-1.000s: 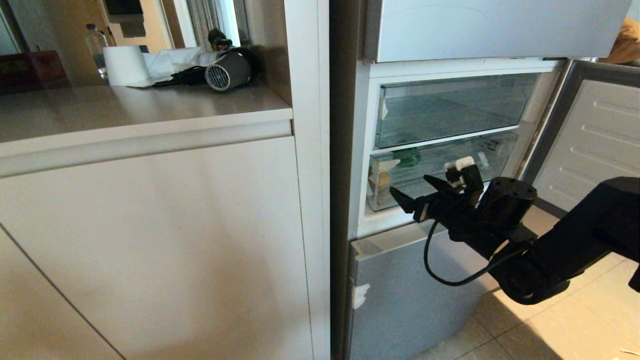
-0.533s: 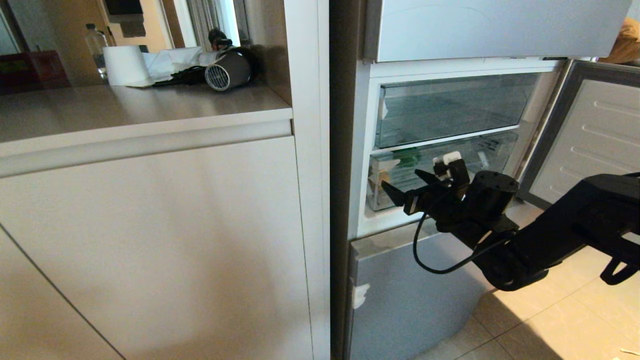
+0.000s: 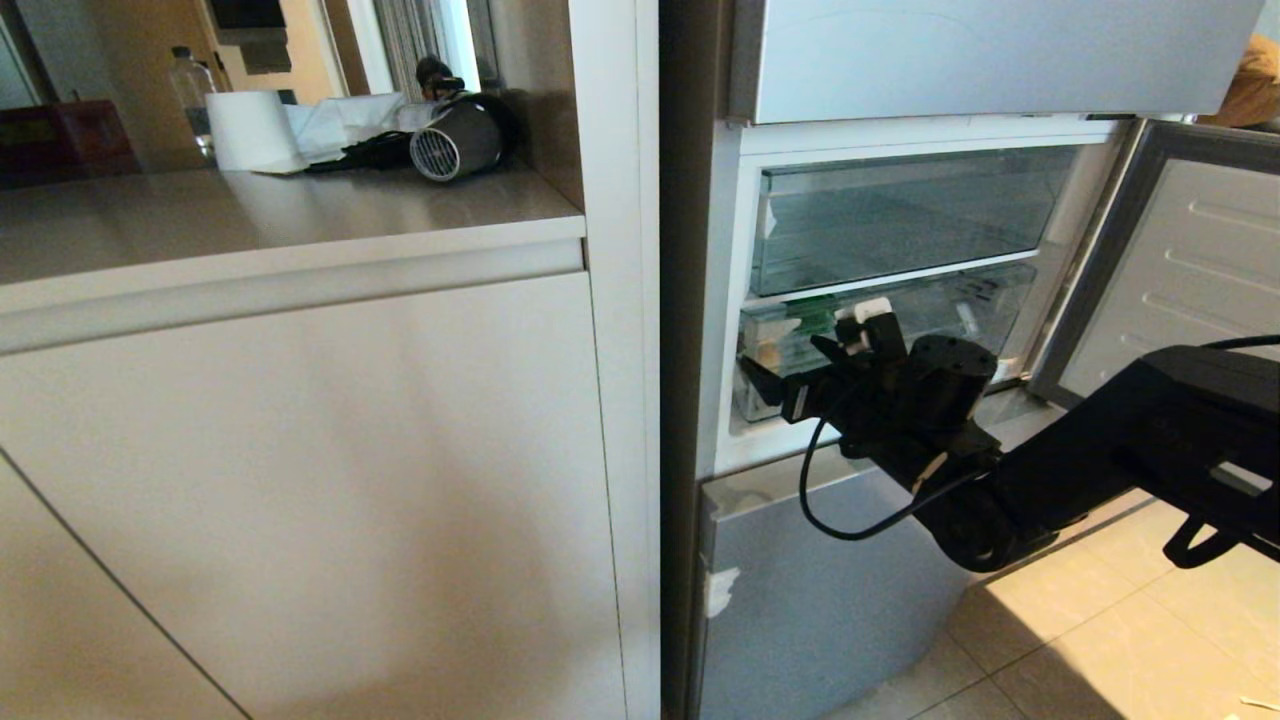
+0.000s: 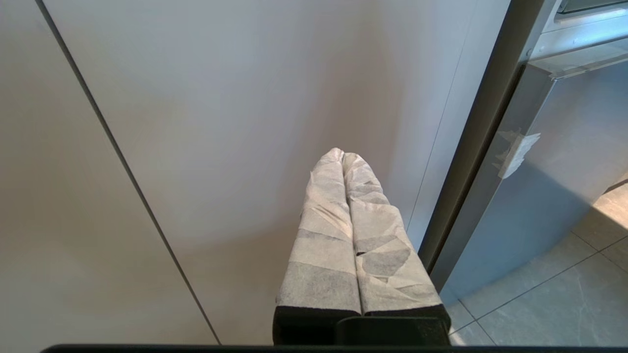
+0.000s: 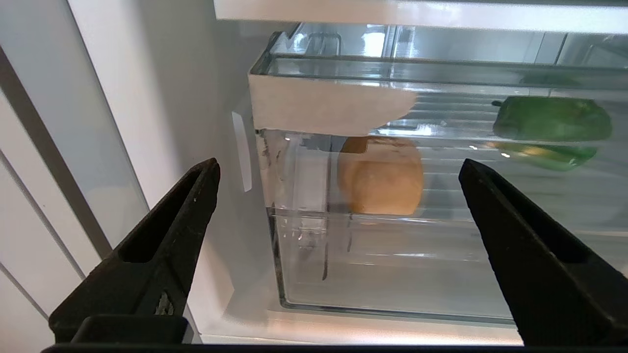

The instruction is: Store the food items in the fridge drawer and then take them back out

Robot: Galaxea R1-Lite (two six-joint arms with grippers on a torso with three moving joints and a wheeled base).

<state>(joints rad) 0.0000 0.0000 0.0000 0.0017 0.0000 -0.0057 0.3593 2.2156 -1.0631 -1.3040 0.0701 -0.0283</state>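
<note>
The fridge drawer's compartment stands open, its door (image 3: 1180, 270) swung out to the right. Two clear bins sit inside, one above the other. The lower bin (image 5: 392, 260) holds the food items: a tan potato-like lump (image 5: 382, 176) at its left end and a green bell pepper (image 5: 552, 120) further right. My right gripper (image 3: 782, 357) hovers just in front of the lower bin's left end (image 3: 760, 400), open and empty; in the right wrist view the right gripper (image 5: 338, 164) frames the lump. My left gripper (image 4: 342, 154), white-taped, is shut and parked facing a cabinet panel.
A white cabinet (image 3: 300, 480) stands left of the fridge. Its counter carries a paper roll (image 3: 248, 130), a hair dryer (image 3: 455, 140) and a bottle (image 3: 192, 90). The tall upper door (image 3: 990, 55) and lowest panel (image 3: 820, 590) are closed. Tiled floor (image 3: 1100, 640) lies at right.
My right arm has reached leftward and closer to the lower clear bin, its gripper staying open. Nothing else has moved.
</note>
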